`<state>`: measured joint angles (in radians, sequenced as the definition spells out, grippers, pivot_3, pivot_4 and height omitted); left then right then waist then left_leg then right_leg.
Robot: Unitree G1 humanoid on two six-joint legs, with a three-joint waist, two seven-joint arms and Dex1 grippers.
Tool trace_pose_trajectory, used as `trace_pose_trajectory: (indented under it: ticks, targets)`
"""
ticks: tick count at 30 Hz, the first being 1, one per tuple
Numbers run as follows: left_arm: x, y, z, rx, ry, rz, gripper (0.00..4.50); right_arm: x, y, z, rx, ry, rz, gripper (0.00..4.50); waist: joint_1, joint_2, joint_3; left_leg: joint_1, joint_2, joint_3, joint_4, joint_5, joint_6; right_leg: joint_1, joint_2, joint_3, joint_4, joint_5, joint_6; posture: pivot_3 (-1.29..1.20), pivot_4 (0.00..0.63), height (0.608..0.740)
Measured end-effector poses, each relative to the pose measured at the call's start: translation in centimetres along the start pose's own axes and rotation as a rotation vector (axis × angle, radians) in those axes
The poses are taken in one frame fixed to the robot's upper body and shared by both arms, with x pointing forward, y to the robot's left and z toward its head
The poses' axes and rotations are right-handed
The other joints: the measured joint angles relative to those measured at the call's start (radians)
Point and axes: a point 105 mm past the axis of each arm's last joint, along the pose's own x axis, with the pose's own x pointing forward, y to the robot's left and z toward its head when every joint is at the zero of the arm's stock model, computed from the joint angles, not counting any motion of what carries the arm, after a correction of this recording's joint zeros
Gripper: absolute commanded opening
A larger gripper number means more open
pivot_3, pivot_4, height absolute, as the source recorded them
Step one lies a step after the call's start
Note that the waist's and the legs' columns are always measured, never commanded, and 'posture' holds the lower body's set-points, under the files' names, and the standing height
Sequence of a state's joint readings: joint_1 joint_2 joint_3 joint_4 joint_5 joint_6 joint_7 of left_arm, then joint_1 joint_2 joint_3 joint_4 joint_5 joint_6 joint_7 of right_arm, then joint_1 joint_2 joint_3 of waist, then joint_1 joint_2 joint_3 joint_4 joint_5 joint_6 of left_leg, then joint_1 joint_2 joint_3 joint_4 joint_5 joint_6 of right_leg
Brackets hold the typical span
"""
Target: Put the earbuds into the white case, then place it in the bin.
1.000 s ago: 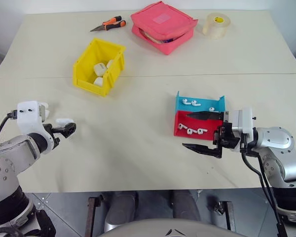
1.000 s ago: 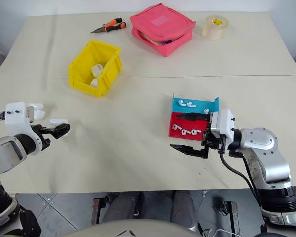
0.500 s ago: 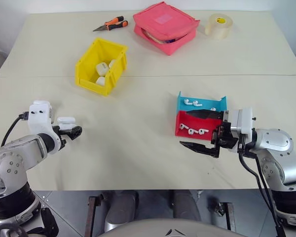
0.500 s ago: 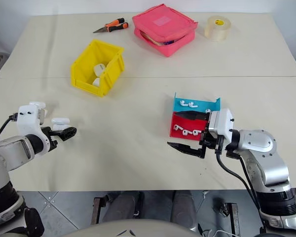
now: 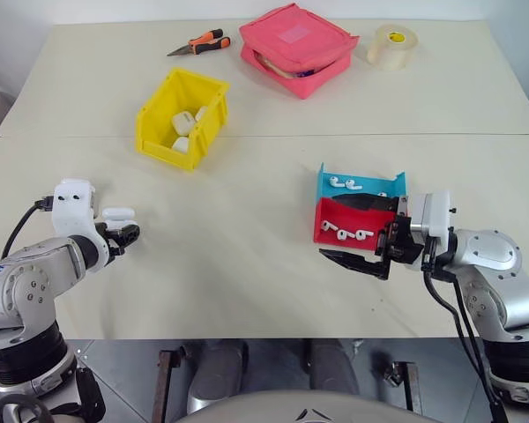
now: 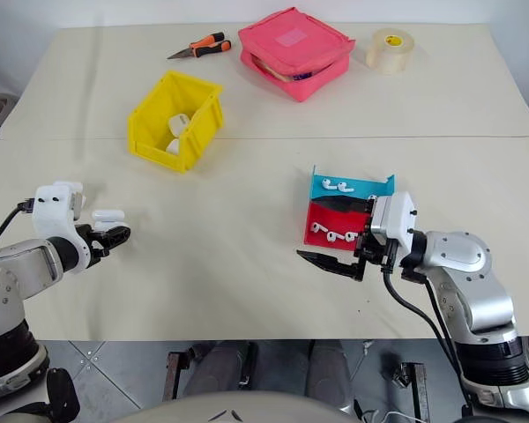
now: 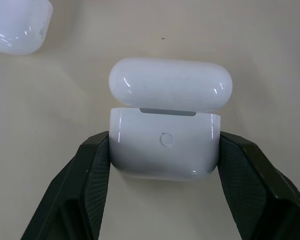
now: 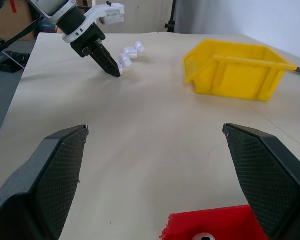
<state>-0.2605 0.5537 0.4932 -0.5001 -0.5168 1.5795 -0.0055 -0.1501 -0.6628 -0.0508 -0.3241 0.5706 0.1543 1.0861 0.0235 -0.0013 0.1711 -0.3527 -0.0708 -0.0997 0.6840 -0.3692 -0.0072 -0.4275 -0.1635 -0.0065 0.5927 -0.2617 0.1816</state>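
Your left gripper (image 7: 162,165) is clamped on the white case (image 7: 165,147), lid flipped up, at the table's left. The earbuds (image 5: 349,233) lie well right in the red tray (image 5: 328,216), beside your wide-open right gripper (image 5: 360,233), the nearer one.

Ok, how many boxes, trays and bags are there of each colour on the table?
Yellow bin: 1
Red tray: 1
Blue tray: 1
Pink pouch: 1
Total: 4
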Motion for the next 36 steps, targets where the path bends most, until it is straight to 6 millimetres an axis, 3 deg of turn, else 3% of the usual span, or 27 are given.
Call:
trace_pose_trajectory:
  ticks: [4,7,13,17,24,30,33,36]
  targets:
    - [0.0,-0.1,-0.3,0.018,-0.061,-0.051,2.78,0.1,0.0,0.0,0.001,-0.003,0.002,4.50,0.001,0.000,0.000,0.000,0.000,0.000,0.000,0.000,0.000,0.000,0.000,0.000,-0.001,0.000,0.000,0.00,0.150,0.740]
    - [-0.4,-1.3,-0.8,0.053,-0.183,-0.200,2.78,0.2,-0.1,0.0,0.000,-0.003,0.001,4.50,-0.001,0.000,0.000,-0.001,0.000,0.000,0.000,0.000,0.000,0.000,0.000,0.000,-0.002,0.000,0.000,0.00,0.150,0.740]
    - [-4.1,-4.5,2.4,0.215,-0.685,-0.527,2.78,0.0,-0.2,-0.2,-0.003,0.012,-0.001,4.50,0.003,0.000,0.000,-0.001,0.001,0.000,0.000,0.000,0.000,0.001,-0.001,-0.003,-0.007,0.000,-0.001,0.00,0.150,0.740]
    - [-4.2,-7.4,2.8,0.266,-0.808,-0.723,2.78,-1.1,-0.5,-0.2,-0.014,0.051,-0.028,4.50,0.004,0.000,0.000,-0.001,0.001,0.001,0.000,0.000,0.001,0.002,-0.001,-0.003,-0.005,0.001,0.000,0.00,0.150,0.740]
    - [-4.0,-16.5,3.5,0.247,-0.961,-1.199,2.78,-4.8,-0.2,0.2,-0.045,0.140,-0.175,4.50,0.004,0.000,0.000,-0.002,-0.001,0.004,0.001,0.000,0.003,0.002,-0.001,-0.003,-0.004,0.001,0.001,0.00,0.150,0.740]
    - [-4.2,-23.5,3.4,0.147,-1.019,-1.535,2.78,-9.4,1.9,0.6,-0.051,0.271,-0.362,4.50,0.012,-0.001,0.000,-0.002,-0.001,0.009,0.001,0.000,0.004,0.004,-0.001,-0.004,-0.006,0.002,0.002,0.00,0.150,0.740]
    - [-4.6,-25.3,2.9,0.164,-1.015,-1.646,2.78,-11.7,3.2,0.7,-0.034,0.346,-0.441,4.50,0.006,-0.001,0.000,-0.001,-0.001,0.012,0.001,-0.001,0.005,0.005,-0.001,-0.003,-0.007,0.003,0.003,0.00,0.150,0.740]
    - [-4.9,-25.8,2.2,0.180,-0.993,-1.712,2.78,-13.8,4.5,0.3,0.010,0.415,-0.504,4.50,0.003,-0.001,0.000,0.000,-0.001,0.012,0.001,-0.001,0.006,0.006,-0.001,-0.002,-0.007,0.003,0.004,0.00,0.150,0.740]
